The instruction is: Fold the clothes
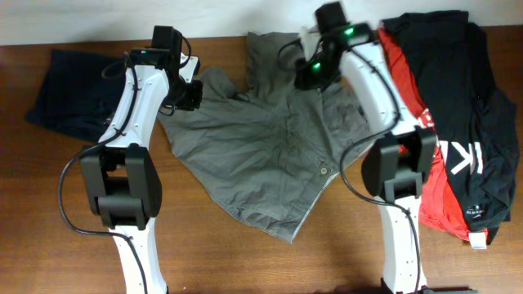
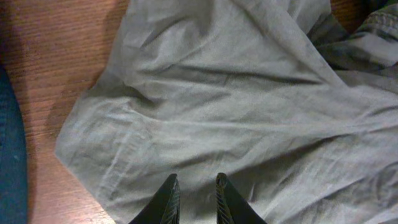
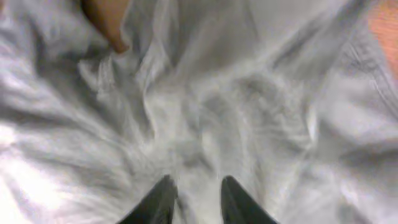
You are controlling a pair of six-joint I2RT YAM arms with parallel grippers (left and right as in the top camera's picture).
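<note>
Overhead view — crumpled grey-olive shorts spread across mid-table.
Left gripper low over shorts' left leg, fingers narrowly parted, cloth just beneath; right gripper at shorts' upper right — fingers slightly apart above bunched fabric, picture blurred.

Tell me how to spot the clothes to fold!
Look at the middle of the wooden table. Big crumpled shorts lie there. They're grey-olive, while the garment beside them is navy and the T-shirts are red and black.
</note>
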